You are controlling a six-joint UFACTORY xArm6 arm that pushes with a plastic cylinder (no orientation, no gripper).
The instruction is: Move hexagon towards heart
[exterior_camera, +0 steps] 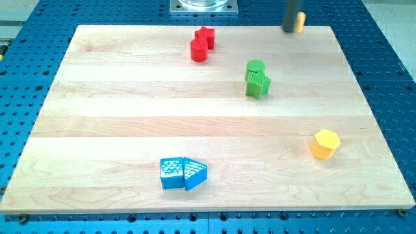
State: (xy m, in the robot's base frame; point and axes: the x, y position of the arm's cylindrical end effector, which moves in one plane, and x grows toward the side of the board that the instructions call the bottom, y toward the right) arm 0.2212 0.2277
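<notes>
The yellow hexagon (324, 143) lies near the board's right edge, below the middle. A small yellow block (299, 23) sits at the board's top edge on the right, partly hidden by my rod; its shape cannot be made out. My tip (288, 30) rests at the top edge, touching or just left of that yellow block. The tip is far above the hexagon in the view.
A red star (205, 36) and a red cylinder (199, 50) stand together at top centre. A green cylinder (255, 67) and a green star (258, 84) touch right of centre. A blue cube (171, 173) and a blue triangle (195, 173) sit at bottom centre. The wooden board (117, 117) lies on a blue perforated table.
</notes>
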